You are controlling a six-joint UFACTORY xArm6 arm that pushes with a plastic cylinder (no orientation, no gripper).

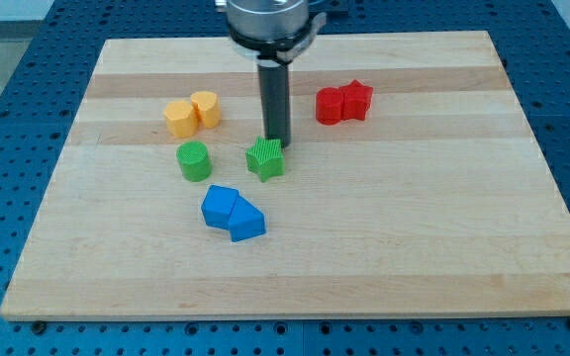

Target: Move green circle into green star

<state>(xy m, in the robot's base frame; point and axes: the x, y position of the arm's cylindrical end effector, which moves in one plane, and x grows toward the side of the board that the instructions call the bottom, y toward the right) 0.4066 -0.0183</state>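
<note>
A single camera looks down at a slant from the near side of the table (384,267), taking in almost the whole wooden top and the blue pegboard (28,59) round it. The arm enters from the view's top, its upper part cut off.

The arm's metal housing (268,22) above the green star (265,158) is cut off by the view's top edge. My tip (278,145) sits just behind that star, its very end partly hidden.

wooden board (443,227), green circle (194,160), green star (265,158), yellow (192,113), red (344,103), blue blocks (233,214)
</note>
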